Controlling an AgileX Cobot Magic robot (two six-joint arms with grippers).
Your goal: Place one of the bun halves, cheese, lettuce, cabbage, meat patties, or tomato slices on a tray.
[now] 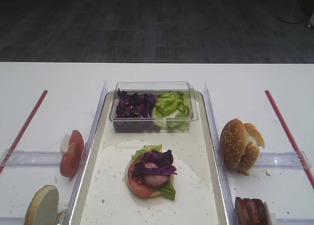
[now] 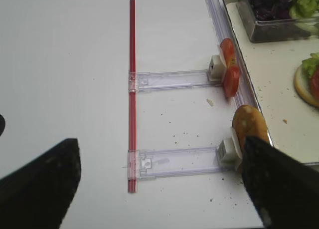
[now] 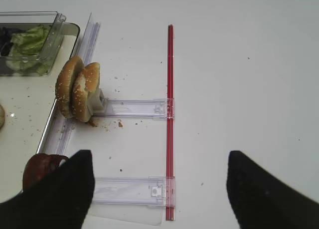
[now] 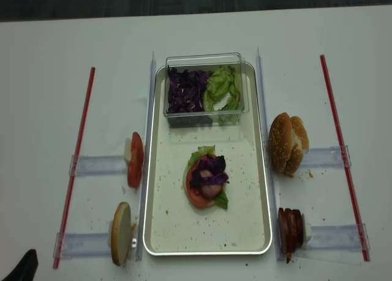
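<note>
The tray (image 4: 264, 189) holds a stack (image 4: 207, 182): a bun half, a tomato slice, lettuce, a meat patty and cabbage on top. Left of the tray, tomato slices (image 4: 135, 160) and a bun half (image 4: 120, 233) stand on edge in clear holders. On the right stand two bun halves (image 4: 285, 143) and meat patties (image 4: 291, 232). Cheese is out of view. My left gripper (image 2: 160, 144) hangs open over the table, left of the near bun half (image 2: 249, 124), holding nothing. My right gripper (image 3: 160, 154) is open and empty, to the right of the patties (image 3: 40, 169).
A clear tub (image 4: 205, 117) with purple cabbage and green lettuce sits at the tray's far end. Red strips (image 4: 75, 164) (image 4: 343, 152) run along both outer sides, joined to clear rails (image 2: 174, 79). Crumbs speckle the tray floor and table.
</note>
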